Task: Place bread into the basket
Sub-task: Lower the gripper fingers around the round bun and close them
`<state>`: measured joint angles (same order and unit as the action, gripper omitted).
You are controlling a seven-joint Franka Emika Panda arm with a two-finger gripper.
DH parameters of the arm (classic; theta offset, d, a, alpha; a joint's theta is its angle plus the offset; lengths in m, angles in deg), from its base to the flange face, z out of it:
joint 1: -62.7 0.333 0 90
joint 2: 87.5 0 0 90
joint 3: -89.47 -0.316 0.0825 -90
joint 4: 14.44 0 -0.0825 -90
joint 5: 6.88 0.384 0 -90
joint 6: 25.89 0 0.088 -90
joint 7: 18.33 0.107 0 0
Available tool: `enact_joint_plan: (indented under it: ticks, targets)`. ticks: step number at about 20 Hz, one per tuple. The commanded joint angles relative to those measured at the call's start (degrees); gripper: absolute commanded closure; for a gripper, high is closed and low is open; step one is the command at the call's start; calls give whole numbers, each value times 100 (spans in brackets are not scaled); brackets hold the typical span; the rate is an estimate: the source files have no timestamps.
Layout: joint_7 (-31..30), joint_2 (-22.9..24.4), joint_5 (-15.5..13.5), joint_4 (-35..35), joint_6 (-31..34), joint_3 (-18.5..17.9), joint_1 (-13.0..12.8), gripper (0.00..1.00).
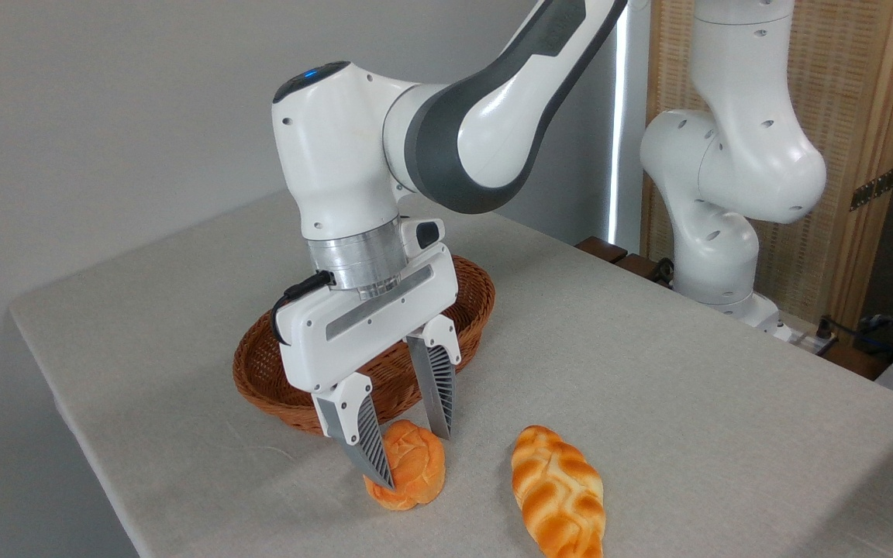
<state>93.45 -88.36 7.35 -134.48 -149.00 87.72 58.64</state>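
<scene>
Grasping is in hand: the gripper (409, 457) straddles the bread (408, 474) just before the basket (260, 372), jaws wide open, grip unconfirmed; next, probably closing, then lifting.

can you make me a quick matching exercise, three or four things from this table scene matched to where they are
Things:
1. round bun
2. braided loaf
3. basket
4. gripper

Places:
A. behind the bun, under the gripper body
B. lying alone, right of the bun
C. one finger on each side of the bun
D. on the cloth in front of the basket

Pairs: 1-D, 2-B, 3-A, 4-C
</scene>
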Motion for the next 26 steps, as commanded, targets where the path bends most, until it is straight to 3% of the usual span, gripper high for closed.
enact_joint_plan:
  ticks: [1,2,5,7,26]
  targets:
    - [54,16,97,-36,-108,-1,2,20]
    - [54,16,89,-36,-108,-1,2,34]
    - [54,16,89,-36,-99,-9,2,61]
    - [54,16,89,-36,-99,-1,2,69]
    - [46,68,89,-10,-82,-18,10,76]
